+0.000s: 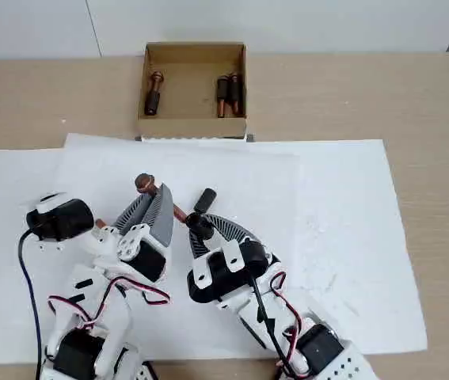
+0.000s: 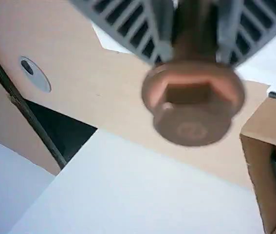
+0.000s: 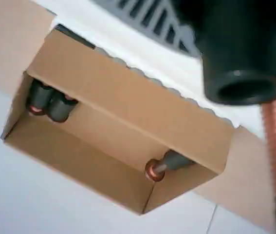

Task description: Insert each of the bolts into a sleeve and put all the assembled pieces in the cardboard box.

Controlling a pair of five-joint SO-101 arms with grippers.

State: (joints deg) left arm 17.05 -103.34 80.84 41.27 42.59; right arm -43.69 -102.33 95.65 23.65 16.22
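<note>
Where the pale wooden table (image 1: 430, 103) meets a white wall (image 1: 287, 24), a cardboard box (image 1: 195, 127) sits well beyond both sets of fingertips, and white paper (image 1: 335, 214) covers the table under the arms. The left fingers (image 1: 159, 199) pinch a copper bolt (image 1: 146, 184) crosswise. Its head sticks out on one side of them and its threaded end on the other, toward the right fingers (image 1: 201, 227). Those are clamped on a black sleeve (image 1: 205, 198) just beside that thread. From above, three assembled pieces (image 1: 154, 93) lie in the box, one apart from a pair. The left wrist view adds the raised hex of the bolt's head and a round grey disc (image 2: 34, 74) set in the table. The right wrist view looks straight into the sleeve's hollow end.
</note>
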